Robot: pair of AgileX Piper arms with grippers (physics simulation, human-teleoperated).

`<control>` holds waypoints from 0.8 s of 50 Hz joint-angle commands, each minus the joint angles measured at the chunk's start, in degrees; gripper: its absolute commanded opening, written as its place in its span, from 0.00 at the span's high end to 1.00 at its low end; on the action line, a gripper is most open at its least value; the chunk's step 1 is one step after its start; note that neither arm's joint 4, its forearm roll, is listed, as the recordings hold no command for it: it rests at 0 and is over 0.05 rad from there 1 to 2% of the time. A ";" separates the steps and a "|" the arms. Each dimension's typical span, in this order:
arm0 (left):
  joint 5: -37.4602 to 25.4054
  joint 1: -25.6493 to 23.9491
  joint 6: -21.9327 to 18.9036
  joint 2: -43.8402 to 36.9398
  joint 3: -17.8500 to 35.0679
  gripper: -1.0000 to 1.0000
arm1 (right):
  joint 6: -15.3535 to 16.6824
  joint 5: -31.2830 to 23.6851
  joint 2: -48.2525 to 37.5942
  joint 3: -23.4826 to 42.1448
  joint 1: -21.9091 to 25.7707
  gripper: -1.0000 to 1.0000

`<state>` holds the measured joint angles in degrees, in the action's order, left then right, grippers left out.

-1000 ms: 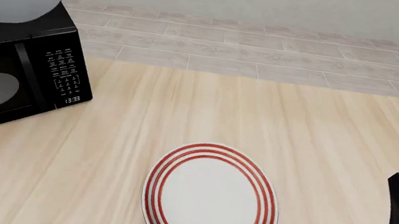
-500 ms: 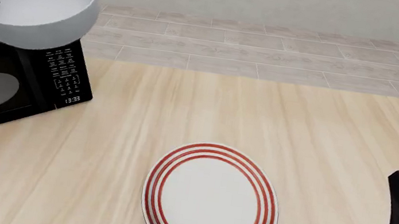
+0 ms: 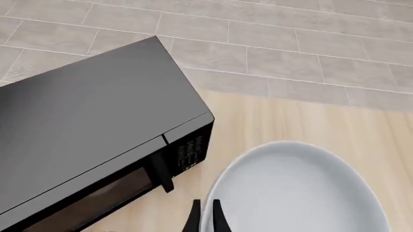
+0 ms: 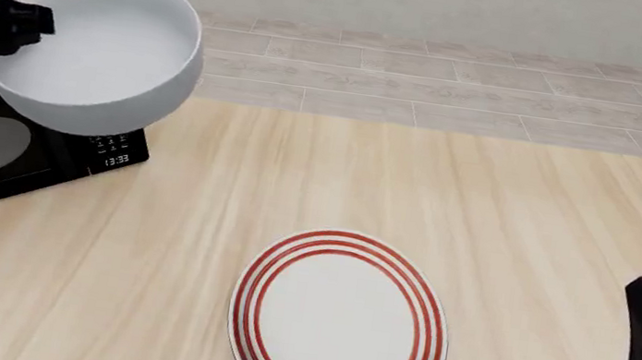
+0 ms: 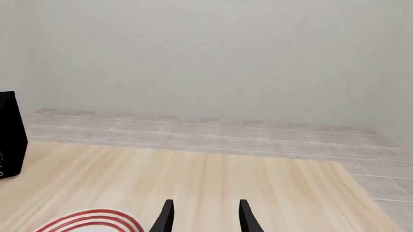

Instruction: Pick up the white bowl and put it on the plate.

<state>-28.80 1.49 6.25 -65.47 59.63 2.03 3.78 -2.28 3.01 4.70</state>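
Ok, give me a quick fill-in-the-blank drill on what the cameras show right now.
1. The left tool grips the glossy white bowl by its ____.
2. The bowl hangs partly in front of the black ____.
3. The flat round plate has three ____ rings.
4. The right tool holds ____.

Missing words: rim; microwave; red; nothing

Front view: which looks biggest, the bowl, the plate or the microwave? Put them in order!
1 and 2. The plate and the white bowl look about alike; the bowl is lifted nearer the camera by the left gripper, so I won't rank them.
3. The microwave shows least, partly hidden and cut off.
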 commanded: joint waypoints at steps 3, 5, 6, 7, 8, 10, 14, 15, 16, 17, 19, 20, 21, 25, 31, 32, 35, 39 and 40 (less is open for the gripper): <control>2.52 -4.28 -2.62 5.73 -6.95 1.00 | -0.13 -1.44 1.74 -0.20 -0.16 0.00; 2.86 -5.12 -3.01 6.53 -7.83 1.00 | -0.18 -1.50 1.81 -0.15 -0.12 0.00; 3.11 -5.31 -3.21 6.88 -8.38 1.00 | -0.25 -1.36 1.79 -0.28 -0.17 0.00; 3.26 -5.39 -3.24 6.95 -8.72 1.00 | -0.24 -1.29 1.74 -0.28 -0.17 0.00; 3.69 -5.99 -3.52 7.20 -9.59 1.00 | -0.21 -1.38 1.80 -0.22 -0.15 0.00; 4.06 -6.30 -3.90 7.82 -10.43 1.00 | -0.18 -1.61 1.90 0.02 -0.11 0.00; 4.95 -7.53 -4.41 8.96 -12.60 1.00 | -0.15 -1.42 1.87 -0.08 -0.06 0.00; 5.20 -8.13 -4.49 9.03 -13.37 1.00 | -0.08 -1.35 1.90 -0.20 -0.01 0.00; 5.04 -8.13 -4.55 9.18 -13.37 1.00 | -0.08 -1.44 1.87 -0.10 0.02 0.00; 5.04 -8.13 -4.55 9.18 -13.37 1.00 | -0.08 -1.44 1.87 -0.10 0.02 0.00; 4.84 -8.75 -4.69 10.12 -13.68 1.00 | -0.09 -1.34 1.91 -0.26 0.00 0.00; 4.73 -9.01 -4.56 10.24 -13.90 1.00 | -0.15 -1.32 1.91 -0.27 -0.05 0.00; 4.93 -9.32 -4.60 10.51 -14.45 1.00 | -0.17 -1.20 1.90 -0.39 -0.10 0.00; 5.29 -10.48 -4.86 11.57 -15.89 1.00 | -0.11 -1.31 1.94 -0.28 0.01 0.00; 6.29 -11.74 -5.68 12.30 -17.80 1.00 | 0.00 -1.85 2.13 0.10 -0.15 0.00; 6.98 -12.03 -6.23 12.40 -18.62 1.00 | 0.00 -1.61 1.86 0.06 -0.23 0.00; 8.51 -12.52 -7.10 12.39 -20.22 1.00 | -0.05 -1.72 1.96 0.04 -0.38 0.00; 10.24 -13.83 -7.48 12.21 -21.20 1.00 | -0.06 -1.76 1.98 0.10 -0.33 0.00; 10.46 -14.00 -7.46 12.01 -21.20 1.00 | -0.03 -1.75 1.95 0.09 -0.31 0.00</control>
<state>-21.55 -10.07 0.43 -54.18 41.35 1.97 2.16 -0.35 3.02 4.46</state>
